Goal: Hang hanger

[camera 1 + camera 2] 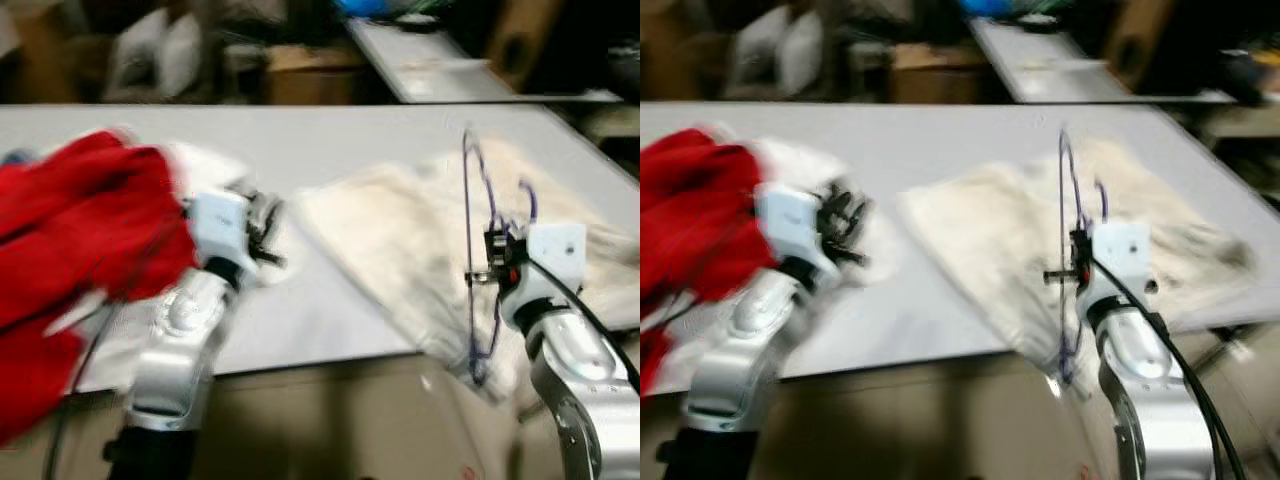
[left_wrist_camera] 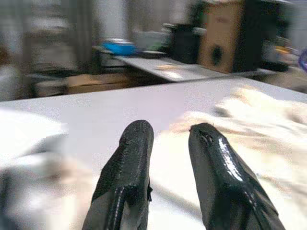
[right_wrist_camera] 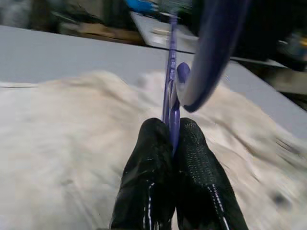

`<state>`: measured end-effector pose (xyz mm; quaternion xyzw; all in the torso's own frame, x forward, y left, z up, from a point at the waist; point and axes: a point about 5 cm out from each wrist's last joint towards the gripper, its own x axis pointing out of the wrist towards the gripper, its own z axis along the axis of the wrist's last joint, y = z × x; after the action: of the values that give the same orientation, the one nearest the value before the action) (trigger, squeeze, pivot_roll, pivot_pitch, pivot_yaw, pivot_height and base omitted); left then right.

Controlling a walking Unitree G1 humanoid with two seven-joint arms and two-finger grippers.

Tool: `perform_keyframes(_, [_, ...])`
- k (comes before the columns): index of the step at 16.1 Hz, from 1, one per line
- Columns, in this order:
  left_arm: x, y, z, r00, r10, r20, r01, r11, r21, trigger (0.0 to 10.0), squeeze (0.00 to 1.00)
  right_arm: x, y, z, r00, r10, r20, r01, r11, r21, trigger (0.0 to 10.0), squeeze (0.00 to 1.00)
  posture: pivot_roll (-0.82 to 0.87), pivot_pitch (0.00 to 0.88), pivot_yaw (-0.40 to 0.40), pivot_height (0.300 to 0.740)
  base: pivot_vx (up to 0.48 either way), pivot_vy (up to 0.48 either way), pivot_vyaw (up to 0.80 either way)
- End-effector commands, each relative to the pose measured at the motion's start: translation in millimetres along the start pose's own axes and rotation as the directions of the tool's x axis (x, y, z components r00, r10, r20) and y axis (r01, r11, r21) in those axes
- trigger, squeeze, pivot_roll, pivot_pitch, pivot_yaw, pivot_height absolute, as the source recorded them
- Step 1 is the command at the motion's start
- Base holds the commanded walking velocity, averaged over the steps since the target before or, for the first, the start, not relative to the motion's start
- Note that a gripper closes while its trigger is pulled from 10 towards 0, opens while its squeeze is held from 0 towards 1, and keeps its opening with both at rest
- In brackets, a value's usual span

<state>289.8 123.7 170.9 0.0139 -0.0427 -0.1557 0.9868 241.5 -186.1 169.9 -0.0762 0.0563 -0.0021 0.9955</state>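
Observation:
A purple wire hanger [image 1: 467, 195] stands upright at the table's front right, its hook [image 3: 216, 43] curving up close to the wrist camera. My right gripper [image 3: 171, 128] is shut on the hanger's wire, well above a cream garment [image 1: 400, 230] spread on the grey table [image 1: 330, 140]. My left gripper [image 2: 168, 139] is open with a narrow gap and nothing between its fingers. It hovers over the table beside a red garment [image 1: 70, 230] and a white cloth [image 1: 205, 165]. The pictures are blurred.
A second long table [image 1: 430, 65] runs away at the back right. A cardboard box [image 1: 300, 75] and white pillows [image 1: 160, 50] lie behind the near table. Brown boxes [image 2: 223, 33] stand further back.

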Motion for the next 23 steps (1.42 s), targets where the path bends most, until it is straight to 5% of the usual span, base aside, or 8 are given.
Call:
perform_keyframes(1, [-1.6,6.2,-0.6,0.999,0.033,-0.004,-0.033,0.999,0.024,10.0,0.0,-2.3,-1.4,1.3,1.0,0.002,0.002,-0.002,1.0,0.008,10.0,0.0,-0.02,0.0,-0.025,0.74,0.0,-0.48,-0.42])
perform_keyframes(5, [-2.9,11.1,-3.2,0.998,0.063,-0.017,-0.062,0.997,0.054,10.0,0.0,-5.5,5.1,-2.4,0.999,0.033,-0.008,-0.033,0.999,0.027,10.0,0.0,-0.02,0.0,-0.029,0.74,0.0,-0.461,0.0])
perform_keyframes(14, [4.1,6.6,-8.3,0.998,0.022,-0.066,-0.018,0.998,0.061,10.0,0.0,-6.1,4.9,0.3,1.0,0.015,0.006,-0.015,0.997,0.079,10.0,0.0,-0.03,0.0,-0.01,0.74,0.0,0.195,-0.09])
perform_keyframes(16, [5.3,-2.5,-10.1,0.996,-0.051,-0.071,0.054,0.998,0.038,10.0,0.0,-6.5,3.3,-0.5,1.0,0.006,0.004,-0.007,0.997,0.079,10.0,0.0,-0.03,0.0,-0.014,0.74,0.0,0.0,0.0])
perform_keyframes(17, [4.7,-17.2,-14.4,0.98,-0.181,-0.082,0.182,0.983,0.003,10.0,0.0,-6.7,-0.3,-3.8,1.0,-0.017,-0.013,0.018,0.998,0.066,10.0,0.0,-0.02,0.0,-0.016,0.74,0.0,0.0,0.0])
perform_keyframes(18, [6.8,-25.8,-20.2,0.961,-0.26,-0.096,0.263,0.965,0.02,10.0,0.25,-6.2,-5.9,-7.6,0.999,-0.043,-0.031,0.045,0.998,0.051,10.0,0.0,-0.02,0.0,-0.019,0.74,0.0,0.0,0.0])
perform_keyframes(19, [9.1,-29.7,-24.8,0.946,-0.302,-0.115,0.306,0.952,0.016,10.0,1.0,-6.1,-8.9,-8.8,0.998,-0.054,-0.038,0.056,0.998,0.043,10.0,0.0,-0.02,0.0,-0.018,0.74,0.0,0.0,0.0])
perform_keyframes(23, [36.5,-48.2,-38.5,0.893,-0.41,-0.187,0.433,0.895,0.107,10.0,1.0,-10.2,-18.3,-7.6,0.996,-0.085,-0.038,0.086,0.996,0.035,10.0,0.0,-0.05,0.0,0.002,0.74,0.0,0.0,0.0])
